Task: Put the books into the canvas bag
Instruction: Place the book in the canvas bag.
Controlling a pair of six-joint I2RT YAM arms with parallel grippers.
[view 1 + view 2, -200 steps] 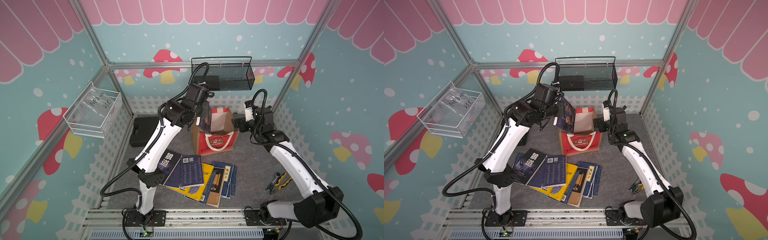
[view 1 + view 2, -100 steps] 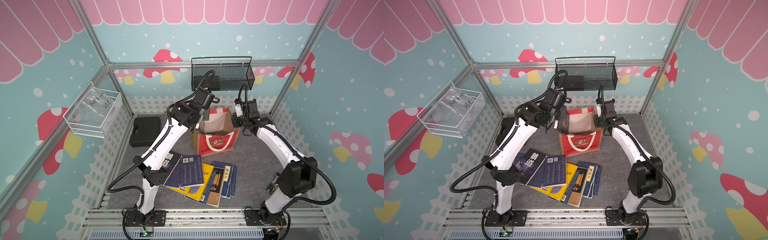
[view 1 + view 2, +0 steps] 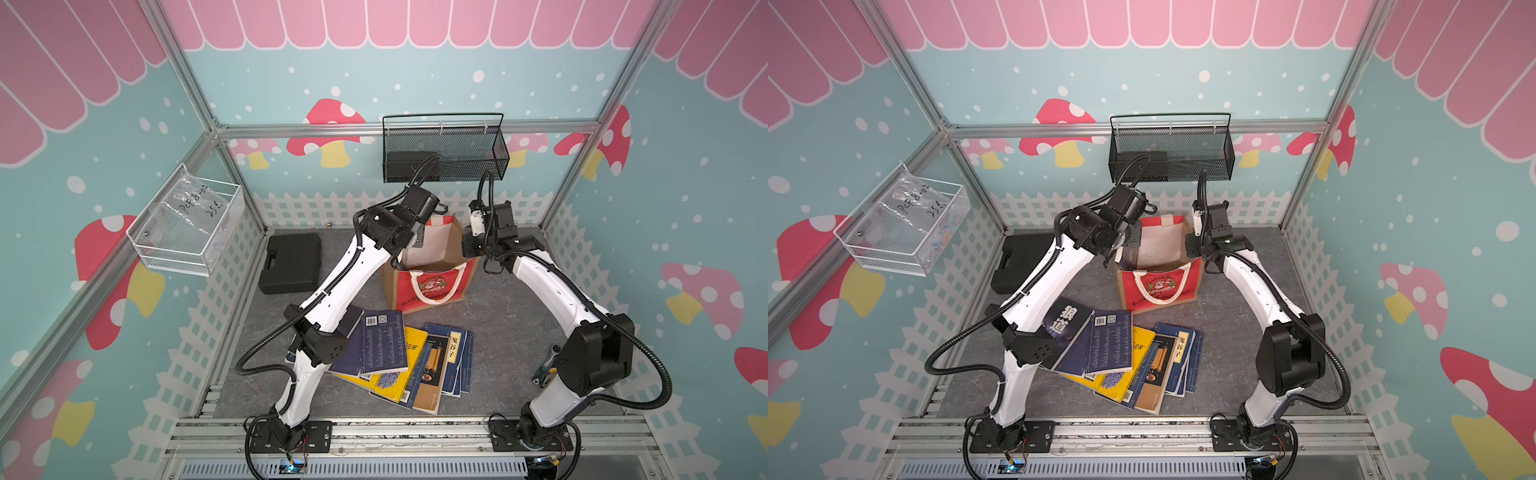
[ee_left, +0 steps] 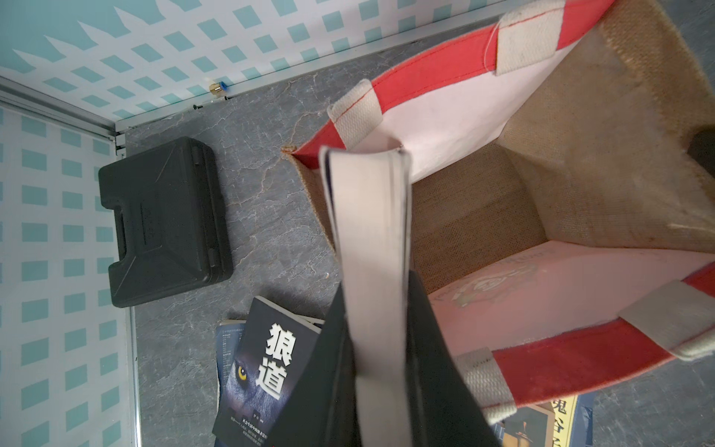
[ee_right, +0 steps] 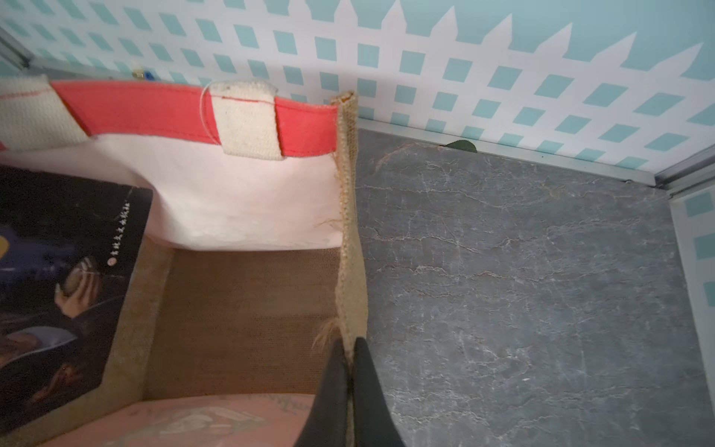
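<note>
The canvas bag stands upright and open at the back of the floor, red front panel toward me. My left gripper is shut on a dark-covered book, which hangs edge-up inside the bag's left end; its cover shows in the right wrist view. My right gripper is shut on the rim of the bag's tan jute side wall. Several other books lie fanned on the floor in front of the bag.
A black plastic case lies left of the bag. A black mesh basket hangs on the back wall and a clear wire tray on the left wall. Pliers lie by the right arm's base.
My right gripper swung in to the bag's right wall and shut on its rim. My left gripper brought the book down from above into the bag's mouth.
</note>
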